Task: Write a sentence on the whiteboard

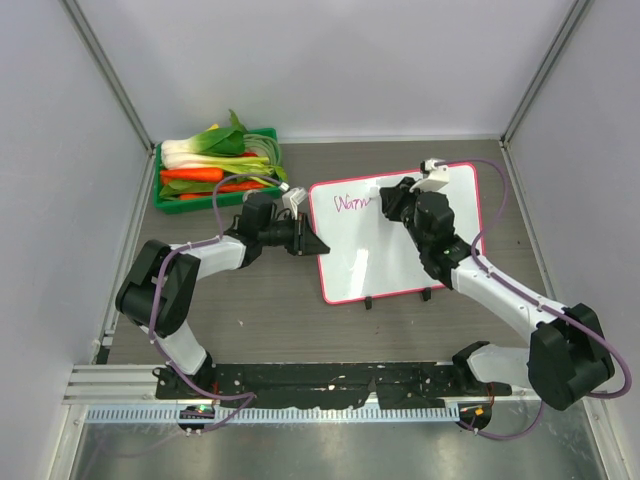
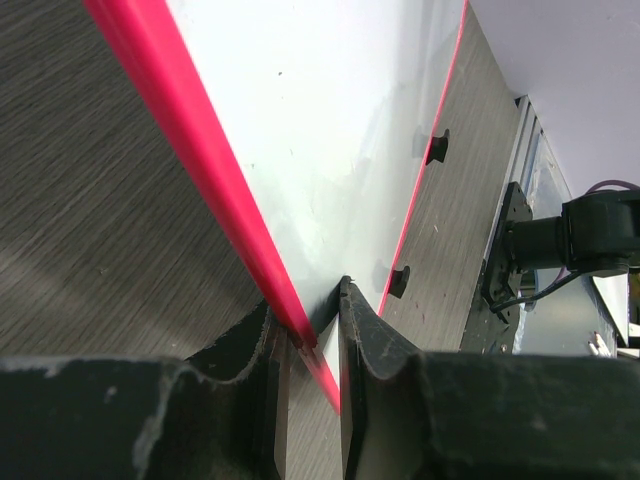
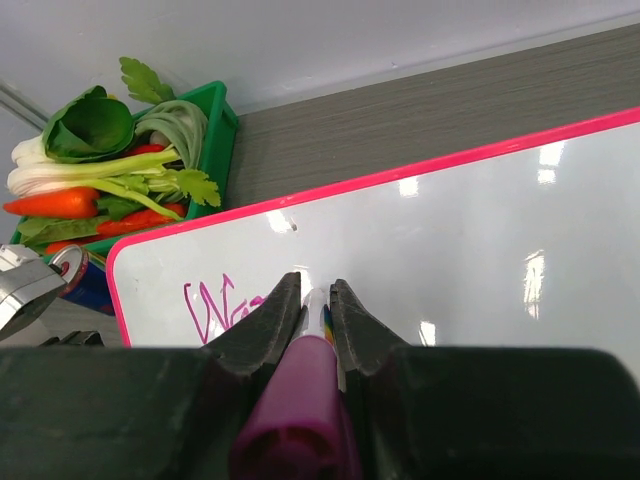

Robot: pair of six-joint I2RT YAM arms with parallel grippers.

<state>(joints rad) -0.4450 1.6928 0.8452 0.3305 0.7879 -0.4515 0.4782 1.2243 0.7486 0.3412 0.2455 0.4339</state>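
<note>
Top external view: the whiteboard (image 1: 390,262) is propped up at a tilt, slightly rotated, its two black feet on the near edge. The sentence (image 1: 352,204) shows as one pink cursive word near the board's far left corner. The left arm folds out at the elbow, well left of the board, and its forearm runs level to the board's left edge, where the left gripper (image 1: 312,243) meets the frame. The right arm crosses the board's near right corner, and the right gripper (image 1: 386,206) sits over the board just right of the word. A green crate (image 1: 268,150) of vegetables stands beyond the board's far left corner.

Left wrist view: the left gripper (image 2: 315,335) is clamped on the board's pink frame, one finger on each side. The whiteboard (image 2: 330,130) stretches away, with both feet (image 2: 436,147) visible along its far frame.

Right wrist view: the right gripper (image 3: 316,292) is closed around a purple marker (image 3: 298,405) pointing down at the whiteboard (image 3: 480,240). Its tip is hidden between the fingers, so contact cannot be confirmed. The sentence (image 3: 212,312) lies just left of the fingers. The crate (image 3: 226,118) sits past the board's corner.
</note>
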